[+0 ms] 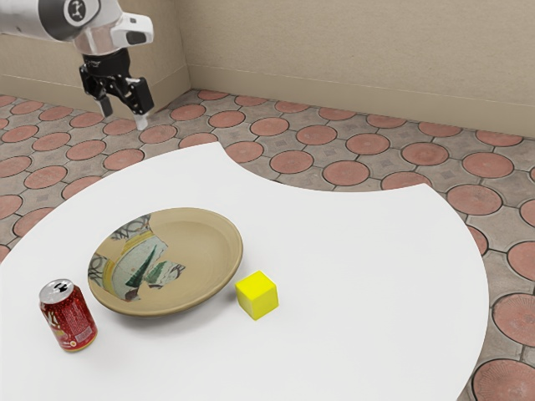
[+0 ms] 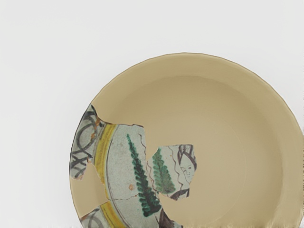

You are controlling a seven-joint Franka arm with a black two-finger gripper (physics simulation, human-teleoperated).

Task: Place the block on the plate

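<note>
Pincer (image 1: 123, 114) up in the air on the exterior view's far left, its two fingers apart, nothing between them. Block (image 1: 257, 295) on the desk (image 1: 359, 276), just beside the plate (image 1: 196, 251), on the exterior view's near right of it; whether it touches the rim, cannot tell. Can (image 1: 71, 316) near the plate's other side.

Step in hand, as judged: reach the block and grasp it. The wrist view is over the plate, so first shift toward the block, staying high. Turn so the fingers close on the two faces that keep both clear of the rim; a finger squeezed in on the plate side could tip or push it. Descend straight, centred, grip around mid-height. Lift above the rim before crossing, then release low over the plate's middle.
</note>
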